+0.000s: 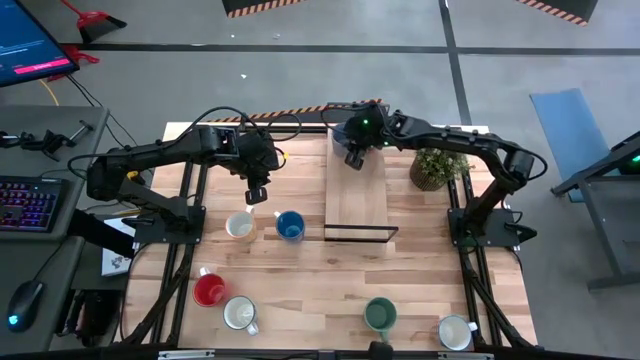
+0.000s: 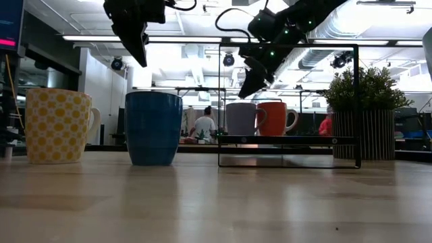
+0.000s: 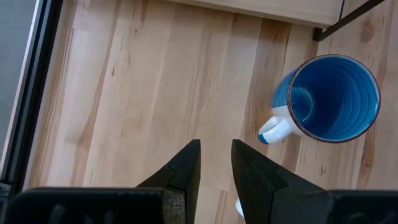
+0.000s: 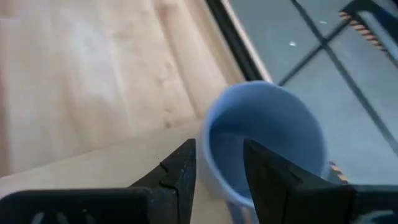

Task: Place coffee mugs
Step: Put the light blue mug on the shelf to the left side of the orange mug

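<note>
High view: right tool [image 1: 354,158] sits over the far end of the shelf [image 1: 358,205], mid-table. Shelf mugs are hidden under the arm here.

Low view: light-blue mug [image 2: 241,118] and orange mug [image 2: 275,118] stand upright on the shelf, side by side, about touching. Right tool [image 2: 248,88] hangs just above the light-blue mug, clear of its rim.

Right wrist view: fingers spread, nothing pinched. The near wall of the light-blue mug [image 4: 267,137] lines up with the gap in the right tool [image 4: 217,146].

Rest of the mugs are on the table [image 1: 300,275], all upright:
- blue mug [image 1: 290,226] just left of the shelf's near end, dotted mug [image 1: 240,225] beside it, small gap between
- red mug [image 1: 210,290] nearer the front, on the left; white mug [image 1: 240,314] just beside it
- green mug [image 1: 380,316] front centre-right
- second white mug [image 1: 455,332] front right corner

Left tool [image 1: 257,194] hovers over bare table just beyond the dotted and blue mugs. Low view puts it well above both. Left wrist view: left tool [image 3: 216,144] has its fingers slightly apart and empty, with wood visible through the gap; blue mug [image 3: 333,96] is off to one side, handle pointing toward the tool.

Plant [image 1: 438,168] stands right of the shelf's far end, near the right arm.
</note>
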`<state>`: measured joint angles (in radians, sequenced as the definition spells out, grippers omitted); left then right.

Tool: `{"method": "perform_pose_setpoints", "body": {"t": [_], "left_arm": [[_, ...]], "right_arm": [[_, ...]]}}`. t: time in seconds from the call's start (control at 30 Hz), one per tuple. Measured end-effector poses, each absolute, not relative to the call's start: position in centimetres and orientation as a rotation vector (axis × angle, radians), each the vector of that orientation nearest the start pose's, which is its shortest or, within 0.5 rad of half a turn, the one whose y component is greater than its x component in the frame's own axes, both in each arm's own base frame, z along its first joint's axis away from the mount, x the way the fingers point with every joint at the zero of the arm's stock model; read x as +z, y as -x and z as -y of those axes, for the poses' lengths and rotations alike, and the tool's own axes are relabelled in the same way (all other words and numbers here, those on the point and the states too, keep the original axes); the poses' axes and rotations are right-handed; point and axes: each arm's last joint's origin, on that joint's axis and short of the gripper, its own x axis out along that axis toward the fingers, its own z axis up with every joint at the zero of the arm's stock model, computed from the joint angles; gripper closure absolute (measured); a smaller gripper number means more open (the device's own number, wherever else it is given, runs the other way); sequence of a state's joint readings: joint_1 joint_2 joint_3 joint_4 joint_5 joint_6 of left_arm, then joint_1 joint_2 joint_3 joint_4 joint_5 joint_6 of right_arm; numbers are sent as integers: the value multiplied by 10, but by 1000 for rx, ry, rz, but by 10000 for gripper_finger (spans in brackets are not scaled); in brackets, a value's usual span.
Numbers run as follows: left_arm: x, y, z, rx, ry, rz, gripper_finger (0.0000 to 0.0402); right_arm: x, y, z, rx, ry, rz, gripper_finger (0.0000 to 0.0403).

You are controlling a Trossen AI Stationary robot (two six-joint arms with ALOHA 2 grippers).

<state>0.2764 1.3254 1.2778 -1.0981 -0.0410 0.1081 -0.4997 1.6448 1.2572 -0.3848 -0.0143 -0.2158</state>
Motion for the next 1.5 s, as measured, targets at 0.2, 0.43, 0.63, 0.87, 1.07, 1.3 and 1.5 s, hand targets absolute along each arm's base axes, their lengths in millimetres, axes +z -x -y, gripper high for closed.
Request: {"method": "perform_pose_setpoints", "body": {"t": [0.2,0.43,0.63,0.87,1.07,1.3,1.5], "left_arm": [[320,-234,-68,219,39,-1155,321],[320,-234,-68,220,40,-1154,321],[320,-234,-68,221,42,-1154,321],[320,-234,-67,220,41,-1154,321],[320,-234,-67,221,42,-1154,321],[320,-234,-68,220,42,-1154,321],[320,-234,-67,224,47,-1153,321]], "right_arm": [[257,-309,158,-274,-59,-897,289],[253,-309,159,-301,-38,-924,289],[253,-309,166,-320,-20,-911,289],[236,-317,171,-295,-36,-929,289],[230,-323,174,-299,-35,-914,289],[231,-324,177,-308,-30,-891,289],[232,-325,178,-334,-6,-881,289]]}}
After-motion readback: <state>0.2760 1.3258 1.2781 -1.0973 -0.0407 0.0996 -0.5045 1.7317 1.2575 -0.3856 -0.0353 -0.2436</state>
